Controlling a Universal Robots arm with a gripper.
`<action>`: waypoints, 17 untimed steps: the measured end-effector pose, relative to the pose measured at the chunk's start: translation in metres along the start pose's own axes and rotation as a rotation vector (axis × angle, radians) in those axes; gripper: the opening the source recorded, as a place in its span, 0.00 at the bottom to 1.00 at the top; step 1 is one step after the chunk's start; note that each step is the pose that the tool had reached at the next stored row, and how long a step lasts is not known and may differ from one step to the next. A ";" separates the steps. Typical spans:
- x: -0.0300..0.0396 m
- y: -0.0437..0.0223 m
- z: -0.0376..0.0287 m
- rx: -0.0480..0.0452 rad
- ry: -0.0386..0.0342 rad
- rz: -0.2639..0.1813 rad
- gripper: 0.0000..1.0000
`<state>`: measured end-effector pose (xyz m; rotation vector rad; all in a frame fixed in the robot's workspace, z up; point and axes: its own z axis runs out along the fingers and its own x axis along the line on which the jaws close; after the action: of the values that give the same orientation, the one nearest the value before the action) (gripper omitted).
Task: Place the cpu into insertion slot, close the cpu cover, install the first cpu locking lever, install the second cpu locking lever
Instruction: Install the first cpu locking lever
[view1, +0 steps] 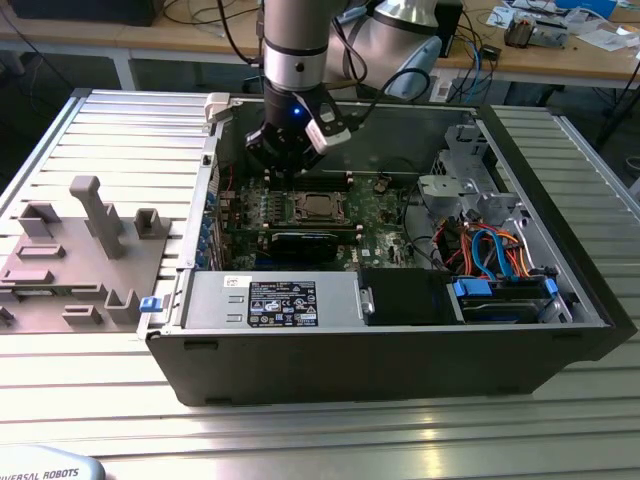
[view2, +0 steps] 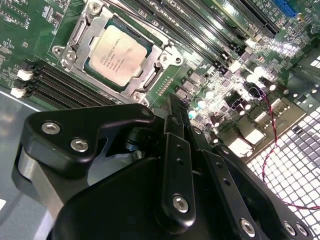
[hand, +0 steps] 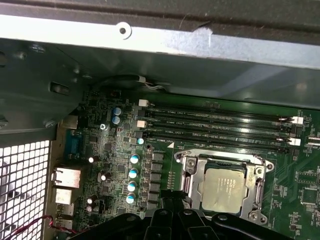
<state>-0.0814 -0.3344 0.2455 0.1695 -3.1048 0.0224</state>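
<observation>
The cpu (view2: 117, 54), a flat silver square, lies in the insertion slot on the green motherboard (hand: 115, 145). The slot is mostly hidden beneath it. The cpu cover (view2: 74, 36), a silvery frame, lies flat around the chip, which shows through its cut-out. In the first wrist view the cpu (hand: 224, 189) and cpu cover (hand: 192, 173) sit just beside the black fingers. My gripper (view1: 283, 172) hangs inside the open case, a little to the exterior view's left of the cpu (view1: 318, 207). It looks shut in both wrist views (view2: 175, 102) (hand: 170, 196) and holds nothing.
Long black memory slots (hand: 220, 127) run beside the socket. A black card (view1: 300, 245) and a grey power supply (view1: 280, 300) lie nearer the case front. A drive cage with blue cables (view1: 500, 260) fills the exterior view's right. A grey fixture (view1: 90, 250) stands outside the case.
</observation>
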 end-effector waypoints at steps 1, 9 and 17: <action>0.0002 0.0000 0.0002 0.0000 0.0000 0.000 0.11; 0.0015 0.0002 0.0014 0.0000 -0.0001 0.000 0.11; 0.0029 0.0004 0.0024 0.0001 0.0000 0.000 0.11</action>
<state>-0.0844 -0.3344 0.2432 0.1696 -3.1047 0.0225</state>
